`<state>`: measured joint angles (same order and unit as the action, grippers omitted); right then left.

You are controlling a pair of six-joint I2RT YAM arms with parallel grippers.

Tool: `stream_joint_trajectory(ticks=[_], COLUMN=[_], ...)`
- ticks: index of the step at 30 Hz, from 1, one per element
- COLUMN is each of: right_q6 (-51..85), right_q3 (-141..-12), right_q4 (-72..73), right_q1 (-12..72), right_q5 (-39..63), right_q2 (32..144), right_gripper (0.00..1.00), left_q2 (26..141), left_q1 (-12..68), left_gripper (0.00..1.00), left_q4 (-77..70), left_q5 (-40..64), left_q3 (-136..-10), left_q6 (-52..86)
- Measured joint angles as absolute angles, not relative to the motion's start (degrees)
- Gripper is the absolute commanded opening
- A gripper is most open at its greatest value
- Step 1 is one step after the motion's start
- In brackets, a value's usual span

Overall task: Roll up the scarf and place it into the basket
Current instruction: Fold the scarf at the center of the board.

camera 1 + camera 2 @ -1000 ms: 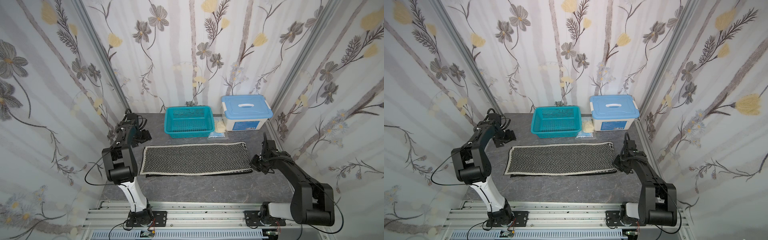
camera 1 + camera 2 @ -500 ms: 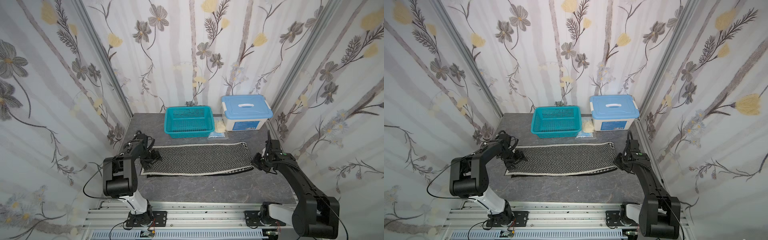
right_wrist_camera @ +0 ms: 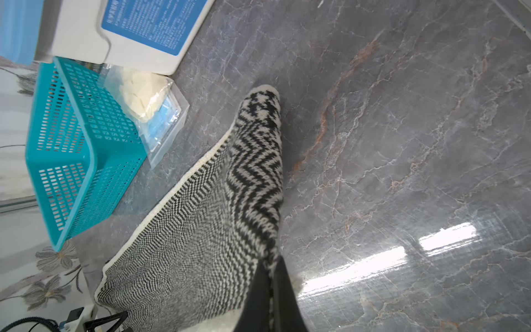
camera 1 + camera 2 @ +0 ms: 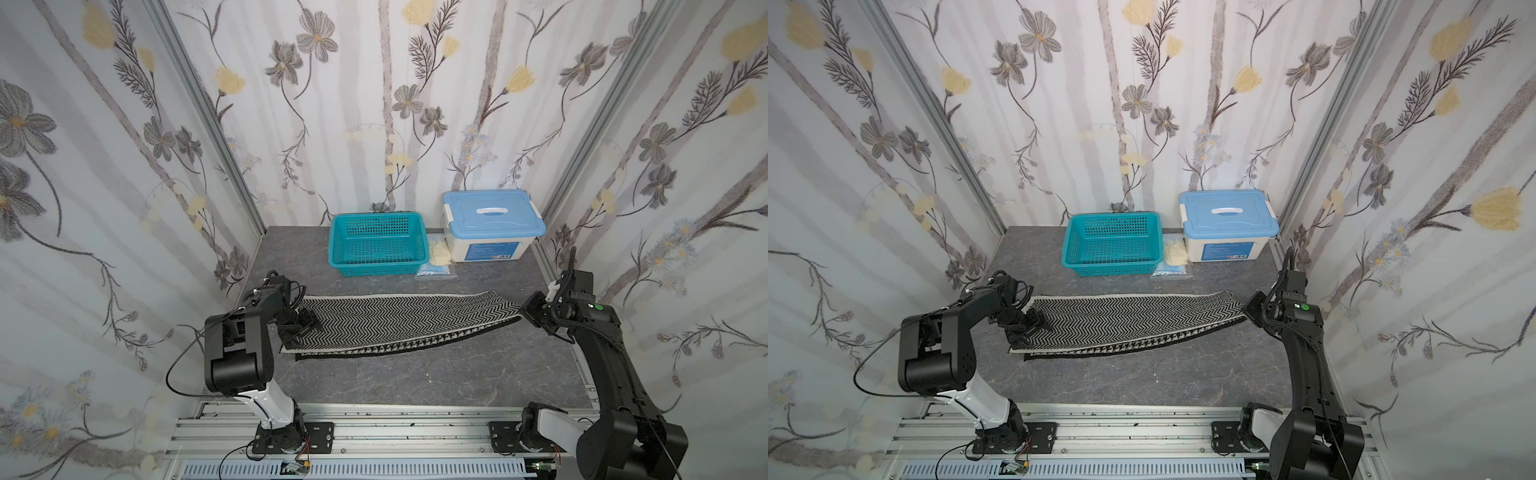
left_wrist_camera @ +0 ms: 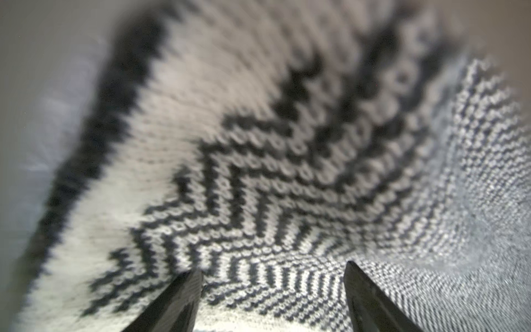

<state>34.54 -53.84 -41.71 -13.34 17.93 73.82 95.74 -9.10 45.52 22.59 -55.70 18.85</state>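
Observation:
The scarf (image 4: 407, 320) (image 4: 1129, 320) lies stretched across the table, herringbone side up, with a houndstooth strip showing along its near edge. My left gripper (image 4: 302, 330) (image 4: 1027, 330) is open over the scarf's left end. In the left wrist view its fingers (image 5: 184, 299) stand wide apart with the knit (image 5: 258, 172) just beyond them. My right gripper (image 4: 523, 311) (image 3: 270, 263) is shut on the scarf's right end (image 3: 253, 161), which is lifted slightly off the table. The teal basket (image 4: 376, 268) (image 4: 1113, 268) (image 3: 92, 161) stands empty behind the scarf.
A white box with a light blue lid (image 4: 492, 224) sits right of the basket. A pale yellow cloth lump (image 4: 439, 253) and a clear bag of blue items (image 4: 436, 270) lie between them. Flowered walls close in both sides and the back.
My left arm swung from the back left corner forward onto the scarf's left end. The right gripper raised the right end and drew it outward, which exposed the houndstooth edge.

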Motion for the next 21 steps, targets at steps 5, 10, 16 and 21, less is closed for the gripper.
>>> stream_joint_trajectory(ticks=[5,10,16,21], right_q6=[33.95,32.40,32.08,30.59], right_q3=[-53.80,-51.64,-47.64,-50.15], right_q4=[-41.65,-40.36,-34.22,-30.17], right_q1=[-13.45,-13.45,-10.31,-1.91], right_q5=[18.28,19.33,24.49,27.53], right_q2=[73.14,69.56,62.76,61.21], right_gripper=[0.00,0.00,0.00,0.00], left_q2=[89.58,90.32,96.23,102.59], left_q1=[-7.25,-2.17,1.69,4.58], left_gripper=[0.82,0.82,0.82,0.82], left_q4=[50.22,49.78,42.87,40.36], left_q5=[27.59,30.48,33.63,34.09], left_q3=[-60.66,-66.72,-66.67,-68.64], left_q6=[19.55,21.50,27.22,27.68])
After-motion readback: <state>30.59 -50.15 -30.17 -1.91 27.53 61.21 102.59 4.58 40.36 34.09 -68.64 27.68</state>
